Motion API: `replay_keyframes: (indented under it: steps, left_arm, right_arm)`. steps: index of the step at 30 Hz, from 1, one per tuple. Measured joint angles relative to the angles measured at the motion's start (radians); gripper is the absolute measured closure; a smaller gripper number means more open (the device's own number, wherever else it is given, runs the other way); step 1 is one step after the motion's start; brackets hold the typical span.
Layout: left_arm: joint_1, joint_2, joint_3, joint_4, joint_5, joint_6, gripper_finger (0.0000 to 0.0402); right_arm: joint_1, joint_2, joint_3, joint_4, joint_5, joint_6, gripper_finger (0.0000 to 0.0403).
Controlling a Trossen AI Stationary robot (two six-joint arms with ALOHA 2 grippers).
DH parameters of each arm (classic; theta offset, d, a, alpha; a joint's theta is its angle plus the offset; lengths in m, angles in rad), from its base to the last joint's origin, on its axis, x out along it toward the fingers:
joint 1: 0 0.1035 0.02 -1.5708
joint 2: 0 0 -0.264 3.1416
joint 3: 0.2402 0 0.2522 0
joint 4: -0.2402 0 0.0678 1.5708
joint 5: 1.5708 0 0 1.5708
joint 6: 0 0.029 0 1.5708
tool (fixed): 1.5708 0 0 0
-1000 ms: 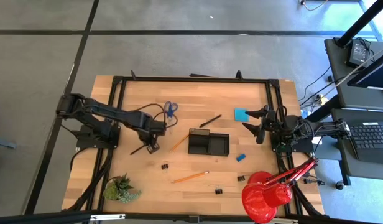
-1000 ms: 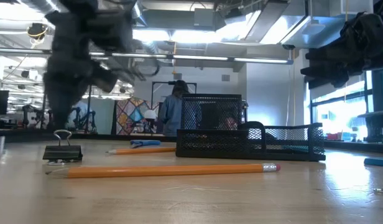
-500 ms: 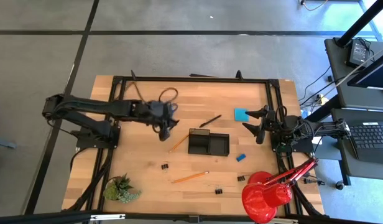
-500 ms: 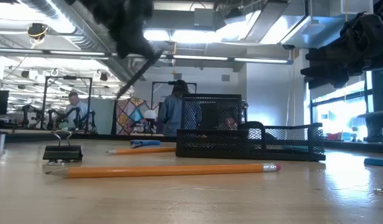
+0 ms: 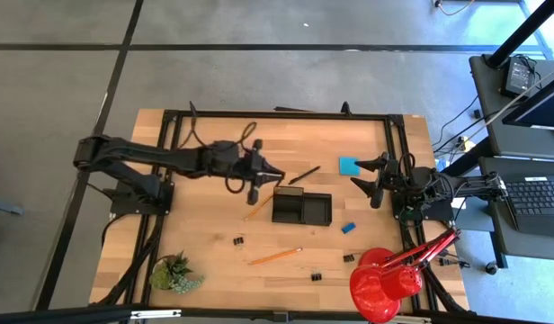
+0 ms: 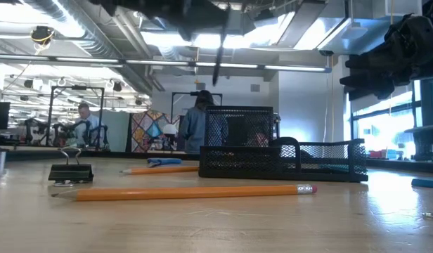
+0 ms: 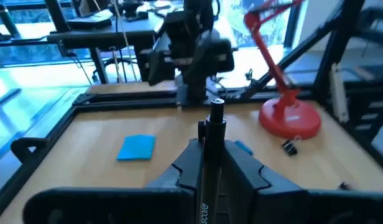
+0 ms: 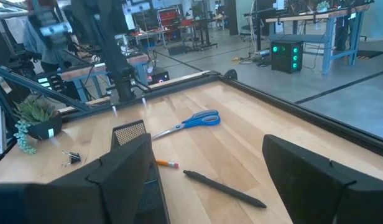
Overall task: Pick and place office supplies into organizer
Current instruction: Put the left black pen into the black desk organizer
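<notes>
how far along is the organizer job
Done: nothing that shows; from above, the organizer looks empty.
In hand: the left gripper holds a black pen upright, raised near the organizer.
Left on the table: a second pen, scissors, pencils, note pad, eraser and binder clips.
The right gripper waits open by the note pad.

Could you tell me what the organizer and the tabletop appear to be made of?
The organizer looks like black metal mesh with a matte finish: in the low view light shows through its fine gridded walls, framed by solid rims. The tabletop looks like wood, probably butcher-block style: pale strips with visible grain, and a light sheen in the right wrist view.
</notes>
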Motion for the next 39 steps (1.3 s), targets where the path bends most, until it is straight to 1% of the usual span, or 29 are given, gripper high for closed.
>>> replay_keyframes:
  steps: [2, 5, 7, 24, 27, 39]
  left_arm:
    - [0.006, 0.041, 0.0, 0.035, 0.009, 0.007, 0.0364]
    - [0.016, 0.093, 0.0, 0.076, 0.066, -0.017, 0.0366]
    - [0.019, 0.12, 0.0, 0.086, 0.086, -0.036, 0.0365]
    - [0.021, 0.32, 0.0, 0.099, 0.09, -0.081, 0.0364]
    - [0.021, 0.336, 0.0, 0.096, 0.09, -0.098, 0.0362]
    - [0.021, 0.342, 0.0, 0.099, 0.089, -0.116, 0.0332]
  right_arm:
    - [0.0, 0.0, 0.0, 0.0, 0.0, 0.0, 0.0092]
    - [0.0, 0.0, 0.0, 0.0, 0.0, 0.0, 0.0092]
    - [0.0, 0.0, 0.0, 0.0, 0.0, 0.0, 0.0092]
    - [0.0, 0.0, 0.0, 0.0, 0.0, 0.004, 0.0092]
    - [0.0, 0.0, 0.0, 0.0, 0.0, 0.004, 0.0092]
    - [0.0, 0.0, 0.0, 0.0, 0.0, 0.005, 0.0092]
